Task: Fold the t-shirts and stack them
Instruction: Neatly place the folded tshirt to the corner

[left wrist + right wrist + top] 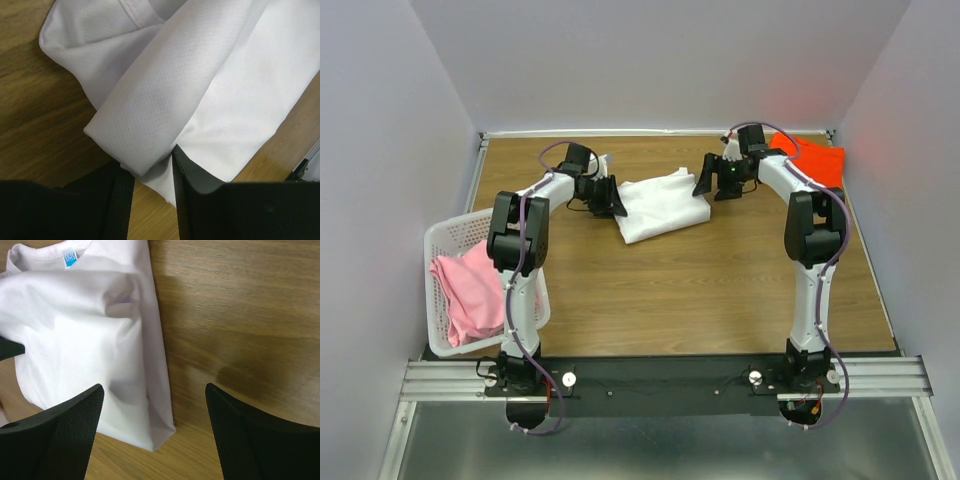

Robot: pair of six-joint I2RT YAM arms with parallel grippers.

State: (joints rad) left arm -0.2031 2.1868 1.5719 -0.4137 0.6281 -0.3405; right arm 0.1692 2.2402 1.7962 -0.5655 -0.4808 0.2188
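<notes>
Table (pixel 720 290) wood, walls (pixel 670 60) pale | left pincer (pixel 150 167) pinching white t-shirt (pixel 660 205) | right pincer (pixel 154 390) open

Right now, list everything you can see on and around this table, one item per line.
white t-shirt: one, white, partly folded, middle of the table towards the far side
orange-red t-shirt: one, orange-red, far right corner
pink t-shirt: one, pink, inside the basket
basket: one, white lattice, at the table's left edge
table: one, brown wood
left gripper: one, black, fingers either side of the white t-shirt's folded edge, grip unclear
right gripper: one, black, open, over the white t-shirt's edge
</notes>
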